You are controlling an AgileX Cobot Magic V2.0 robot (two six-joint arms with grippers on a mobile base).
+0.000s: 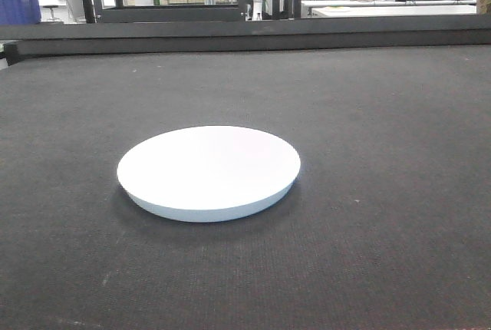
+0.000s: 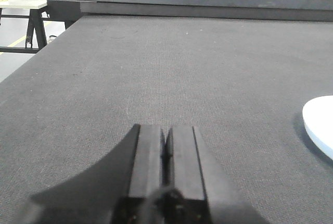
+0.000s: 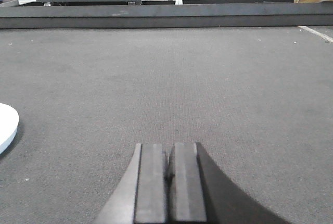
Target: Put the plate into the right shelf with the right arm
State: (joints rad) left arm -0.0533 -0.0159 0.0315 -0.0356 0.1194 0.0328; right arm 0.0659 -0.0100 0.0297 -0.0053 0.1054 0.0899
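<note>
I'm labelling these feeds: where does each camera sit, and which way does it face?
Front view: low over the table, facing forward across it at the plate; no robot part shows.
Left wrist: behind the left gripper, which is shut, looking forward; plate edge at right.
Right wrist: behind the right gripper, also shut, looking forward; plate edge at left.
Shared: both wrist views catch the plate, so it lies between the grippers.
</note>
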